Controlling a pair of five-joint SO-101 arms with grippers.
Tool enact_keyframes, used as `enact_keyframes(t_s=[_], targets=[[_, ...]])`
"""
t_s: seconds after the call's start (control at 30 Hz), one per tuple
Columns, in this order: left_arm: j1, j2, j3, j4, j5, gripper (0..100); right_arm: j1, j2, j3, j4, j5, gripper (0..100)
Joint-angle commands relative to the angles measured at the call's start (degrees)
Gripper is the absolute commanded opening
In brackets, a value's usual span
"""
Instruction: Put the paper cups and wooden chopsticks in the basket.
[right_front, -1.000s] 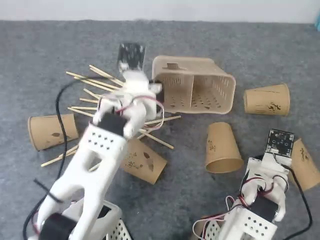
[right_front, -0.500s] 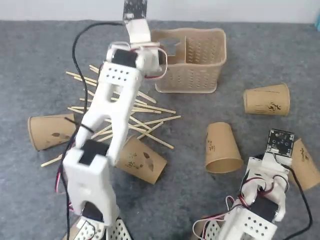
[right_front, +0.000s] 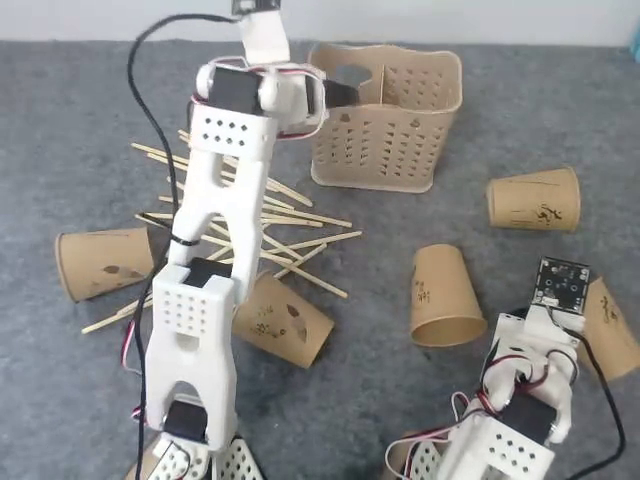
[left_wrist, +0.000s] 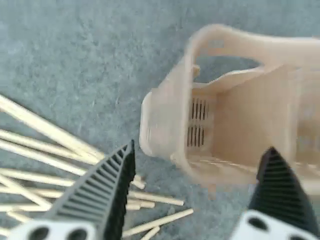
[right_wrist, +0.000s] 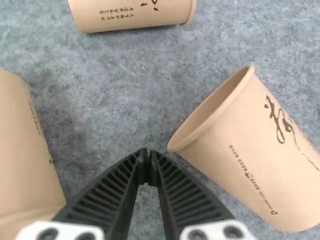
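**Grey felt surface, light goods, basket upright at the far end**

Grey felt covers the surface (right_front: 560, 90), and I would expect it to grip small things a little. The basket (right_front: 380, 150) stands upright at the far side, and I place everything else from it.

The left claw (left_wrist: 200, 150) hangs spread wide just above the basket's near rim, with nothing between its fingers. The chopsticks (right_front: 330, 240) lie in a crossed heap in front of the basket, on the left arm's side. The paper cups (right_front: 535, 198) lie on their sides. Two are past the chopsticks from the basket and three are on its right-arm side. The right claw (right_wrist: 148, 152) is pressed together and empty, well in front of the basket, with its tips just beside the mouth of the open-mouthed cup (right_wrist: 250, 145).

I judge the cups to be very light and thin-walled, so they will dent under a hard squeeze and roll if nudged. I would take one at the rim, one finger inside and one outside, closing gently.

The chopsticks look stiff, thin and smooth. A pinch near an end would probably let them swing or slip. I would grip across the middle of a few that lie parallel. The heap is tangled, so lifting some may drag others.
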Motion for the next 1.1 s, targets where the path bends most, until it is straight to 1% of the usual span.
enact_keyframes(t_s=[0.0,0.07,0.2,0.33,0.47,0.67,0.73,0.83,0.97,1.07], targets=[[0.09,-1.23,-9.98,5.36,-0.18,39,0.22,-0.84,-1.76,-1.27,1.23,0.6],[0.0,-1.49,-12.7,7.21,-0.18,39,0.22,-0.84,-1.76,-1.27,1.23,0.6],[-1.41,-2.37,-14.55,7.56,-0.35,39,0.22,-0.84,-1.76,-1.1,1.23,0.6],[-3.34,-8.0,-11.12,7.65,-4.75,39,0.22,-0.84,-1.85,-1.1,1.23,0.6],[-6.07,-19.96,-1.36,7.65,-8.53,39,0.22,-0.84,-1.85,-1.1,1.23,0.6],[-9.85,-42.46,22.73,7.56,-11.69,39,0.22,-0.84,-1.85,-1.1,1.23,0.6],[-13.01,-48.97,31.78,7.56,-12.66,39,0.22,-0.84,-1.85,-1.01,1.23,0.6],[-19.52,-58.11,44.44,7.12,-12.92,39,0.22,-0.84,-1.85,-1.01,1.23,0.6],[-32.18,-68.57,60.0,6.77,-13.45,39,0.31,-0.84,-2.02,-0.92,1.23,0.6],[-40.18,-76.04,69.67,6.77,-18.64,39,0.31,-0.84,-2.02,-0.92,1.23,0.6]])
